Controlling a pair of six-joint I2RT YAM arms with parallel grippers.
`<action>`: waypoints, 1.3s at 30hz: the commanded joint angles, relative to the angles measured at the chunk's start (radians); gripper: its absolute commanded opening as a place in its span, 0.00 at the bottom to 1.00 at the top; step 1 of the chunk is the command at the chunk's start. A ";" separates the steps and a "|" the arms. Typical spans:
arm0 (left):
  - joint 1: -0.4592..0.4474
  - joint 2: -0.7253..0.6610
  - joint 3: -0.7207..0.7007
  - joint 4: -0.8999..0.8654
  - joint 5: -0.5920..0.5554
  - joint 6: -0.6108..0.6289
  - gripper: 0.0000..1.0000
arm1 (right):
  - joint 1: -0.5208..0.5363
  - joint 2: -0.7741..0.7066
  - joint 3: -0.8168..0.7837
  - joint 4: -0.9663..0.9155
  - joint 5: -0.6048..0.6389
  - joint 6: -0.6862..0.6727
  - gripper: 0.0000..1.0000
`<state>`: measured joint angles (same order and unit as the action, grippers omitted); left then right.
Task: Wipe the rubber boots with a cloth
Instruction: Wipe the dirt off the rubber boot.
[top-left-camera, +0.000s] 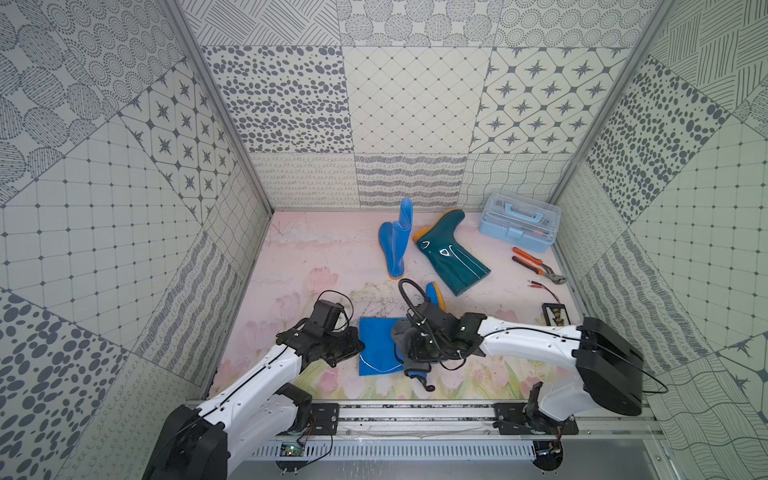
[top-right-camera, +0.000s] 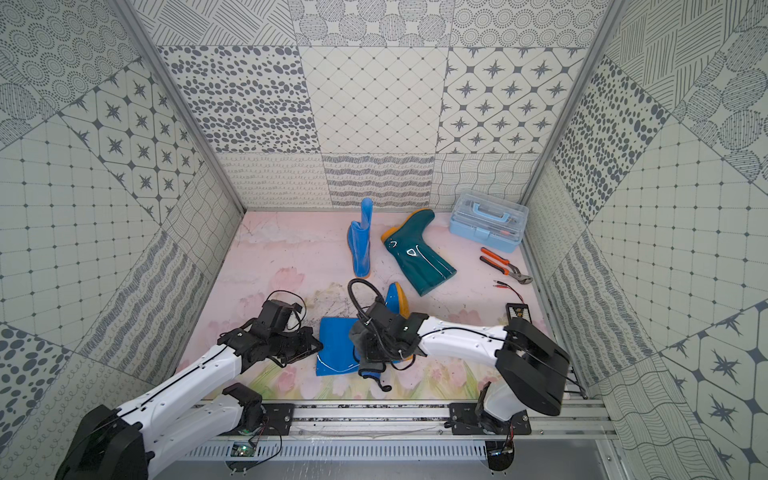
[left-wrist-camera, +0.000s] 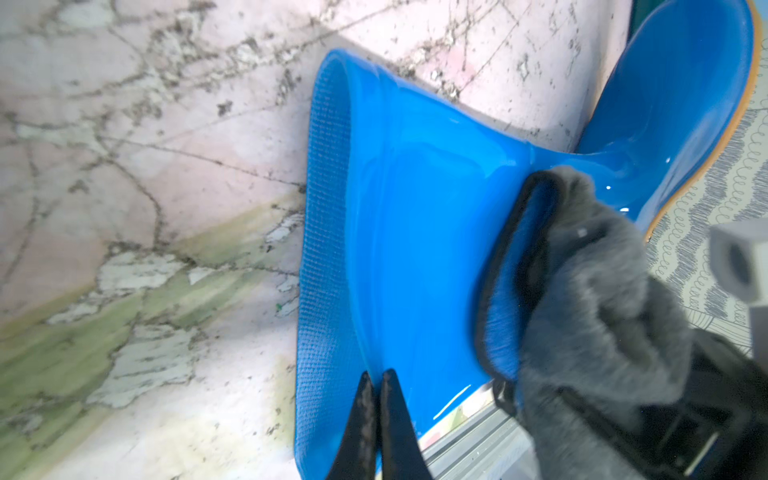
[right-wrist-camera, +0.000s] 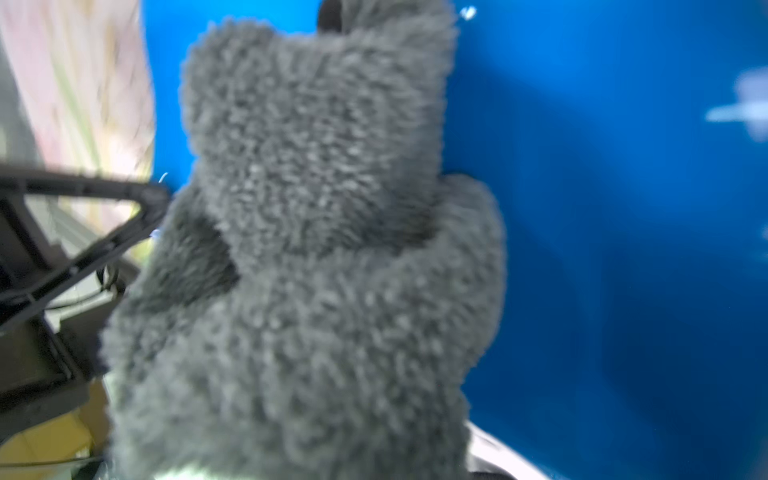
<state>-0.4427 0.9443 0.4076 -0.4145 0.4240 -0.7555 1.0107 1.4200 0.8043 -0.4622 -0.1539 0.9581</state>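
A bright blue rubber boot (top-left-camera: 378, 349) lies flat near the front, its shaft opening towards my left arm and its orange-soled foot (top-left-camera: 436, 294) pointing back. My left gripper (left-wrist-camera: 376, 376) is shut on the edge of the shaft's opening; in a top view it sits at the shaft's left edge (top-left-camera: 360, 345). My right gripper (top-left-camera: 409, 347) is shut on the grey fluffy cloth (right-wrist-camera: 316, 249), which hides its fingers and lies against the boot's ankle (left-wrist-camera: 582, 162). A second blue boot (top-left-camera: 395, 245) stands upright at the back. A teal boot (top-left-camera: 451, 253) lies beside it.
A light blue toolbox (top-left-camera: 517, 222) stands at the back right. Orange-handled pliers (top-left-camera: 536, 264), red-tipped probe wires (top-left-camera: 540, 286) and a small black board (top-left-camera: 554, 313) lie along the right side. Patterned walls close in three sides, and a metal rail (top-left-camera: 415, 411) runs along the front.
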 joint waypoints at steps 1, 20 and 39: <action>0.002 0.021 0.014 0.022 0.004 0.022 0.00 | -0.047 -0.137 -0.049 -0.140 0.132 -0.003 0.02; 0.002 0.097 0.076 -0.008 -0.013 0.035 0.00 | -0.061 0.409 0.467 -0.014 -0.053 -0.219 0.02; 0.001 0.145 0.070 0.057 0.024 0.019 0.00 | -0.437 0.190 0.306 0.011 -0.122 -0.292 0.03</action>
<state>-0.4431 1.0828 0.4702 -0.3943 0.4351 -0.7483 0.5556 1.5940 1.1107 -0.5110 -0.2344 0.6460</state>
